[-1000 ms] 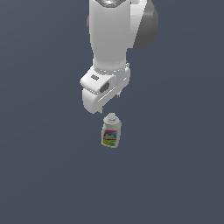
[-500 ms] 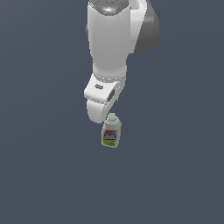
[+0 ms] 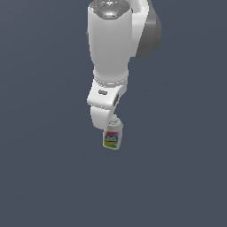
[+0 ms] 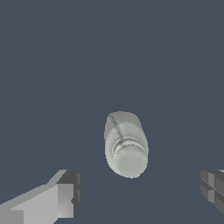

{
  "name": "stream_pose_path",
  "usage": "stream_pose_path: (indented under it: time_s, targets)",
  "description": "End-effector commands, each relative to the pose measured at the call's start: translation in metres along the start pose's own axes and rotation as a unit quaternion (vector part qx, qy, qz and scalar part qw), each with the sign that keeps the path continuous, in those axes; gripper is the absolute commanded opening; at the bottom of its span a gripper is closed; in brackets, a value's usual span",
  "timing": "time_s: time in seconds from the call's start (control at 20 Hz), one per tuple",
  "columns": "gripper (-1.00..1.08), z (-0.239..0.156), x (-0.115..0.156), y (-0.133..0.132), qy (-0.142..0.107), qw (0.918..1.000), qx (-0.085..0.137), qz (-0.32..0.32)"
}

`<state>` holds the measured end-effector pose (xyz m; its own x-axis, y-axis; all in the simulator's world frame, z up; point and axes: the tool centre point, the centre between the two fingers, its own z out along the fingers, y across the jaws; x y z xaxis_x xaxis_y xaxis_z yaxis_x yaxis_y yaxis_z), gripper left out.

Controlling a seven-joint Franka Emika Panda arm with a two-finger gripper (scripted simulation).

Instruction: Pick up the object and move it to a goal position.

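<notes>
On my exterior feed the arm (image 3: 111, 53) hangs down the middle of the picture, and just below its wrist the bottle (image 3: 112, 136) stands upright on the plain dark table (image 3: 40, 177), cap tucked against the lower edge of the hand, banded label facing the camera. Going left to right across the wrist feed, I see one finger (image 4: 61, 197) of the pincer (image 4: 140, 190) low at the left, then the bottle's white cap and shoulders (image 4: 126, 146) seen from above in the middle, then the other finger at the far right edge, mostly cut off. The jaws stand wide apart, released, with nothing between them; the bottle sits ahead of the line joining the fingertips rather than inside the gap, so I judge the approach is only partly lined up. As for progress, I read this as the early part of the job: the bottle is ungrasped, on the table, and everything that matters is left, namely bringing the fingers around the body, closing, lifting and carrying it to the goal. I cannot find any goal marker in either feed, so where it must go is unknown to me. The fingers themselves are hidden behind the hand in the exterior view, and how high the fingertips sit above the table I cannot tell.
</notes>
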<state>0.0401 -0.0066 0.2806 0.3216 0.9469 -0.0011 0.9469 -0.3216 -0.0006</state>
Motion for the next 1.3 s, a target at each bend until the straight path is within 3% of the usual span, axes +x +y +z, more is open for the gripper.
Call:
stream_pose_path:
  time_s: [0.0,1.0,1.05,1.25]
  targets:
    - [1.0,0.0,0.0,0.001,0.001,1.0,0.0,-0.005]
    - [1.0,0.05,0.0,0.001,0.001,1.0,0.0,-0.006]
    - [-1.0,0.05,0.0,0.001,0.001,1.0,0.0,-0.006]
    - [-1.0,0.05,0.0,0.001,0.001,1.0,0.0,-0.006]
